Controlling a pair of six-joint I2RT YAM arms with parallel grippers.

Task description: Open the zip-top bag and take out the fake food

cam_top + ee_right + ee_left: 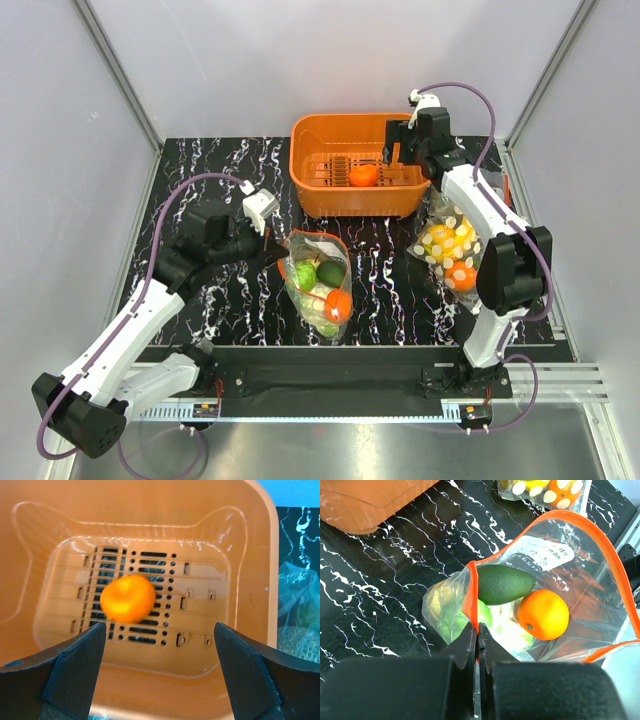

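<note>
Looking down from the top external camera, the zip-top bag [318,285] lay on the black marbled table [220,180], between the two arms and just in front of the orange basket [345,120]. The left gripper [276,246] met the bag's left edge. Inside the bag were a dark green avocado [330,272] and an orange fruit [338,303]. The right gripper [390,152] hung over the basket's right half. A second orange fruit [363,176] sat on the slotted floor of the basket. A bag of yellow pieces [450,245] lay by the right arm.

The left wrist camera showed the left gripper [477,630] with its jaws pressed together on the red-orange zip strip [471,595]. The zip-top bag [560,580] gaped wide. The avocado [502,584] and the orange fruit [543,614] lay touching in its mouth. Pale green pieces [455,615] beneath them were too veiled by plastic to name.

The right wrist camera showed the right gripper [160,647] spread wide, with nothing between its fingers [75,665]. The second orange fruit [127,599], blurred, was below them in the orange basket [250,530], apart from both fingers.
</note>
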